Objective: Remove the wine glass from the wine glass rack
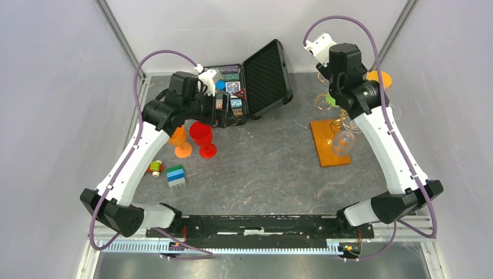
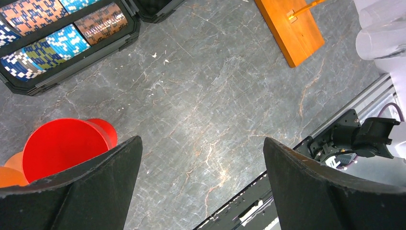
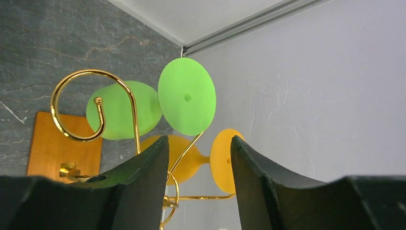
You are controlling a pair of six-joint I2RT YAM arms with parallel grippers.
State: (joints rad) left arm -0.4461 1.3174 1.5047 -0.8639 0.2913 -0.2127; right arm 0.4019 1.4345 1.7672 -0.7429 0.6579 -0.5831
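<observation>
The wine glass rack [image 3: 128, 98] is gold wire with curled arms on an orange-brown base [image 1: 324, 143]. A green wine glass [image 3: 186, 96] and an orange wine glass [image 3: 221, 160] hang on it upside down; clear glasses [image 1: 343, 141] hang nearer the base. My right gripper [image 3: 199, 139] hovers at the rack, open by a moderate gap. The orange glass's stem and a gold wire show beyond that gap, touching neither finger. My left gripper [image 2: 201, 139] is wide open and empty above the table, beside a red wine glass [image 2: 64, 146].
A red glass [image 1: 202, 138] and an orange glass [image 1: 180, 142] stand on the table at the left. An open black case [image 1: 256, 81] with coloured tiles sits at the back. A stack of toy blocks [image 1: 176, 175] and a small toy [image 1: 154, 168] lie at the front left. Walls stand close to the rack.
</observation>
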